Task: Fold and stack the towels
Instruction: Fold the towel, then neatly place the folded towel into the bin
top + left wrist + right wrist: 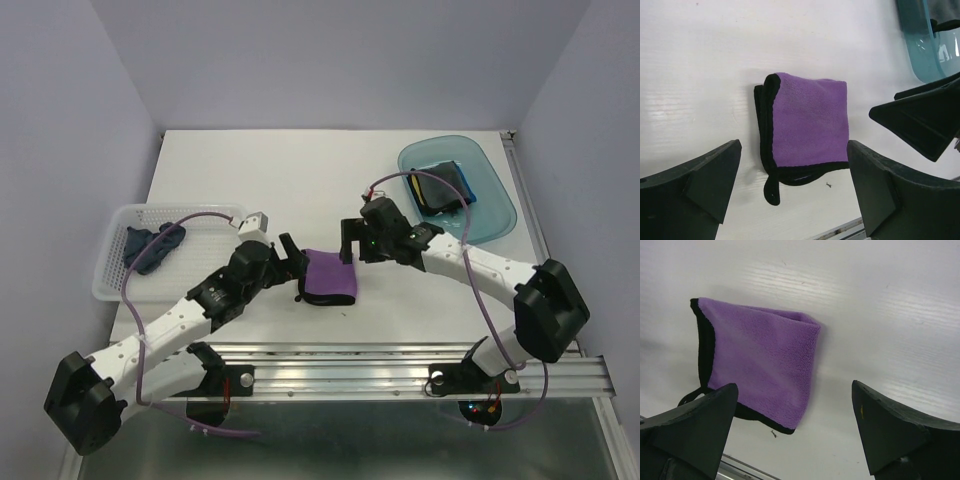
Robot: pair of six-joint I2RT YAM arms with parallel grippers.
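Purple towel (pixel 330 277) lies folded at centre frame on the tabletop (pixel 250 170), not yet stacked, between the left end effector (pixel 292 256) and right end effector (pixel 350 238), both spread and empty. A folded dark grey towel (pixel 440 188) sits in the teal tray (pixel 500 215) at upper right. The navy towel (pixel 150 245) lies crumpled in the basket (pixel 108 262) at left.

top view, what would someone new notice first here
The folded purple towel lying mid-table near the front edge, with both arms' open jaws flanking it. Next, the teal tray at far right holding a folded dark grey towel, and the white basket at left with a crumpled navy towel.
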